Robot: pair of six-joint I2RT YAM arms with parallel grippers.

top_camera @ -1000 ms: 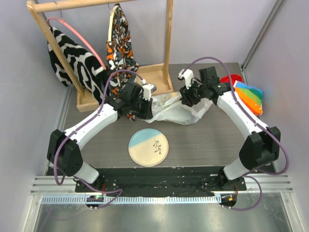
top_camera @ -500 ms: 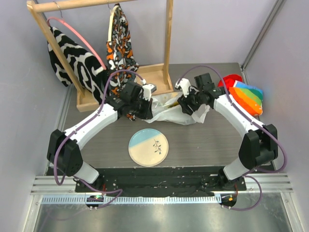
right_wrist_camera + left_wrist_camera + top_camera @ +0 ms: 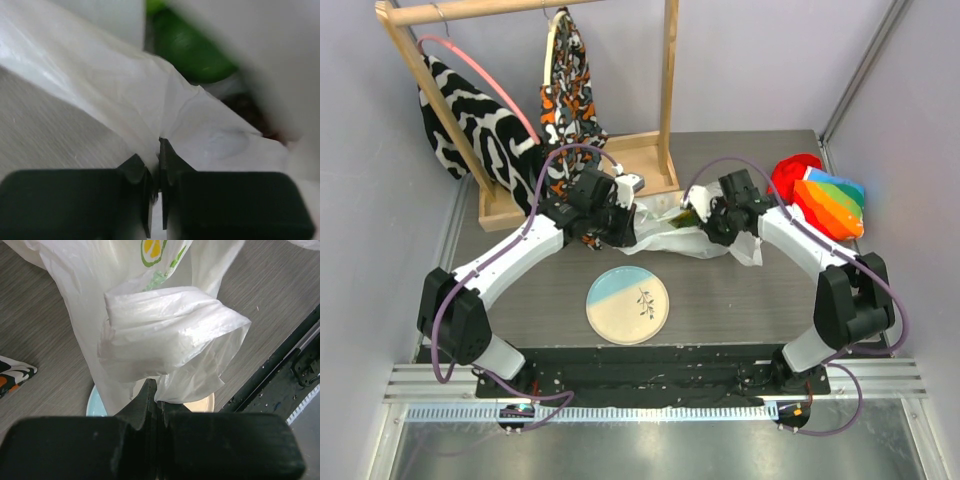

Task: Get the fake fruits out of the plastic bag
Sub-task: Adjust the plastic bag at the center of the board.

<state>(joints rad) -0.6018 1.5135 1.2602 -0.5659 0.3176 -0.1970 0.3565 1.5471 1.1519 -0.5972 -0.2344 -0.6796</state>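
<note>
Plastic bag (image 3: pixel 676 240), one, pinched by two end effectors (image 3: pixel 153 393) (image 3: pixel 159 150).

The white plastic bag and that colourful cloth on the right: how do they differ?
The plastic bag is white and translucent, with a green fruit showing inside; the cloth is red and rainbow-striped, opaque. The bag lies mid-table, pinched by the left gripper and right gripper; the cloth sits at the table's far right edge, untouched. Both are soft and crumpled.

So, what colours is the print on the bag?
Yellow and green on the plastic bag, clearest in left wrist view.
</note>
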